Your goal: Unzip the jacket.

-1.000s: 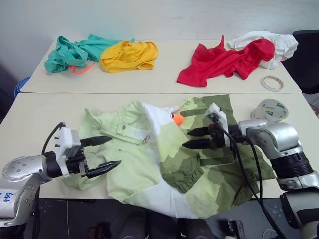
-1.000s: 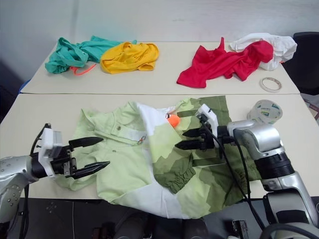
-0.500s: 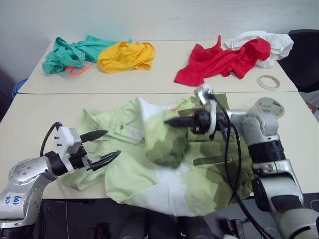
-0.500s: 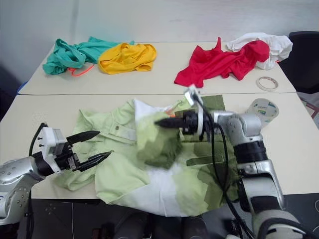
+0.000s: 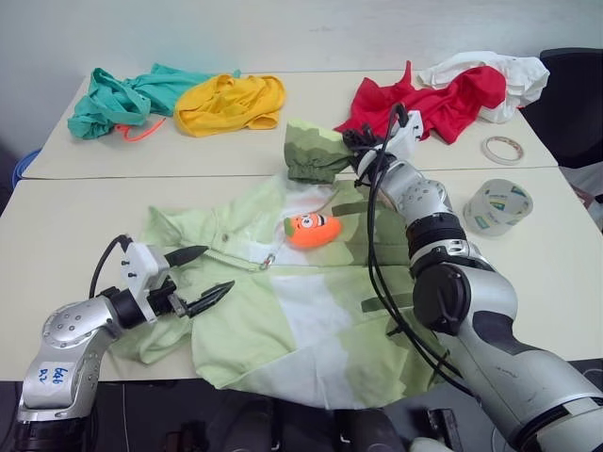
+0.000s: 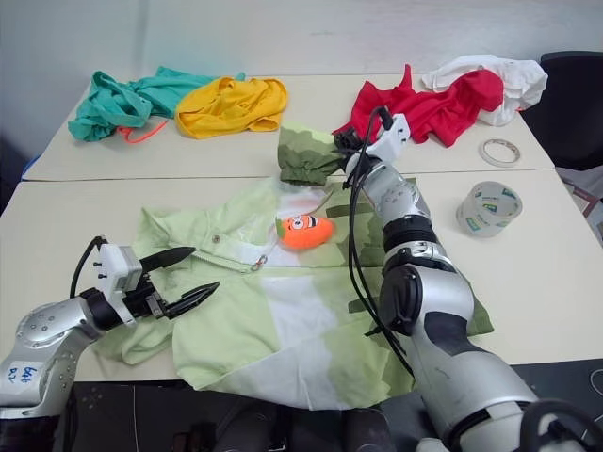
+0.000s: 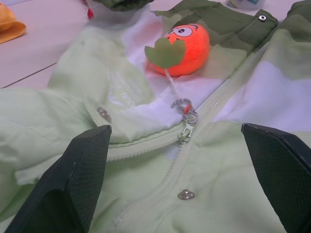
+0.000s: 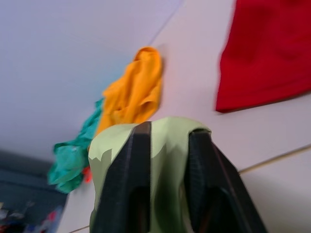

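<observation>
Two pale tables (image 5: pixel 85 221) are butted edge to edge; the jacket (image 5: pixel 311 311) is spread across the near one, front up, one side hanging over the near edge, zipper closed up to the collar area as seen in the left wrist view; one olive sleeve (image 5: pixel 316 151) is lifted off the body and stretched toward the far table, its cloth pinched between the right gripper (image 6: pixel 350 149) fingers, cloth seen clamped between them in the right wrist view; the left gripper (image 5: pixel 205 273) is held level just over the jacket's left chest, fingers spread wide, nothing between them; the zipper pull (image 7: pixel 187 125) is seen between those fingers, with a clip and a thin cord leading to an orange smiley-face ball charm (image 5: pixel 314 229) lying on the white panel; on the far table a red garment (image 5: pixel 433 99), yellow garment (image 5: pixel 229 101), teal garment (image 5: pixel 127 97) and white cloth (image 5: pixel 504 71) are bunched; two tape rolls (image 5: pixel 497 207) are placed to the right.
</observation>
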`<state>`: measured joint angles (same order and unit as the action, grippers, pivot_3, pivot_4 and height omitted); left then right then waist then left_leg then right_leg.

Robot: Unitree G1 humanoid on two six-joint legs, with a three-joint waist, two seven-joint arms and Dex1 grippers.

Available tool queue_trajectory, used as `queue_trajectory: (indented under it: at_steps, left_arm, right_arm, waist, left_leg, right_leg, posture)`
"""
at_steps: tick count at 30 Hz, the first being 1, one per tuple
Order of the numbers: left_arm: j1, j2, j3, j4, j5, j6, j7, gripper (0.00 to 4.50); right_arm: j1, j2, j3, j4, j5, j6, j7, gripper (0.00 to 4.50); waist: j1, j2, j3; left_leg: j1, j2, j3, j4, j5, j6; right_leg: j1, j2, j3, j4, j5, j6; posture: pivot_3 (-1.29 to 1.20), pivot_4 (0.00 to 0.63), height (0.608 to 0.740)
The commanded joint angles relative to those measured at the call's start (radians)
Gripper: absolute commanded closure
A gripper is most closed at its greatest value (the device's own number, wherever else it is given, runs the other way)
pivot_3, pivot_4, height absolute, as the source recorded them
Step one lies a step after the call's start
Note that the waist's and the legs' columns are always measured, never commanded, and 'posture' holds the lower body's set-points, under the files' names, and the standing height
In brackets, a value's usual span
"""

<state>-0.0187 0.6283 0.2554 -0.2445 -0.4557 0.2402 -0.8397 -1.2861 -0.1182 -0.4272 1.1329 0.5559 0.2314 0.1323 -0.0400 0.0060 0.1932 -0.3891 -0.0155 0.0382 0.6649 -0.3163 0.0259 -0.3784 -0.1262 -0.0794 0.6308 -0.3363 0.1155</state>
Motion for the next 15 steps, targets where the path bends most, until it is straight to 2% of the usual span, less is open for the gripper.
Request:
queue_trajectory:
  at_steps: [1,2,4,7,12,13,15]
  left_arm:
    - [-0.015,-0.006,-0.002,0.000,0.012,-0.025,0.013,0.00]
    - [-0.019,-0.007,-0.005,0.004,0.017,-0.031,0.016,0.00]
    - [-0.024,-0.008,-0.010,0.011,0.021,-0.037,0.018,0.00]
    - [-0.029,-0.005,-0.017,0.018,0.025,-0.041,0.015,0.00]
    - [-0.058,0.017,-0.028,0.037,0.028,-0.061,-0.021,0.00]
    - [-0.062,0.033,-0.033,0.033,-0.006,-0.023,-0.055,0.00]
    - [-0.085,0.064,-0.063,0.058,0.030,-0.052,-0.096,0.00]
  right_arm:
    - [0.005,-0.044,0.192,-0.036,-0.231,-0.153,0.080,2.14]
    - [0.002,-0.051,0.180,-0.032,-0.218,-0.128,0.088,1.77]
    - [0.006,-0.076,0.186,-0.047,-0.203,-0.053,0.218,1.16]
    - [0.052,-0.144,0.257,-0.150,-0.220,-0.050,0.522,0.13]
    - [0.174,-0.302,0.431,-0.367,-0.293,-0.119,0.962,0.06]
    - [0.201,-0.325,0.463,-0.410,-0.295,-0.132,1.050,0.06]
    - [0.234,-0.347,0.525,-0.461,-0.317,-0.141,1.162,0.06]
  waist:
    - [-0.008,0.000,0.000]
    - [-0.012,0.000,0.000]
    - [-0.014,0.000,0.000]
    - [-0.015,0.000,0.000]
    - [-0.008,0.000,0.000]
    - [-0.007,0.000,0.000]
    - [-0.008,0.000,0.000]
  left_leg:
    - [0.000,0.000,0.000,0.000,0.000,0.000]
    - [0.000,0.000,0.000,0.000,0.001,0.000]
    - [0.000,0.000,0.000,0.000,0.001,0.000]
    - [0.000,0.000,0.000,0.000,0.001,0.000]
    - [0.000,0.000,-0.001,0.000,0.001,0.001]
    - [0.000,-0.001,-0.001,0.000,0.001,0.001]
    - [0.000,0.000,-0.001,0.000,0.001,0.001]
  right_leg:
    - [0.000,-0.002,0.000,0.000,0.000,0.000]
    - [0.000,-0.002,0.001,0.001,0.000,0.000]
    - [0.000,-0.002,0.000,0.001,0.000,0.000]
    - [0.000,-0.002,0.000,0.001,0.000,0.000]
    - [0.001,-0.003,0.000,0.000,0.000,0.000]
    - [0.001,-0.003,0.000,0.000,0.000,0.001]
    - [0.001,-0.002,0.000,-0.001,0.000,0.001]
  posture:
    - [0.00,0.150,0.740]
    - [0.00,0.150,0.740]
    - [0.00,0.150,0.740]
    - [0.00,0.150,0.740]
    - [0.00,0.150,0.740]
    - [0.00,0.150,0.740]
    - [0.00,0.150,0.740]
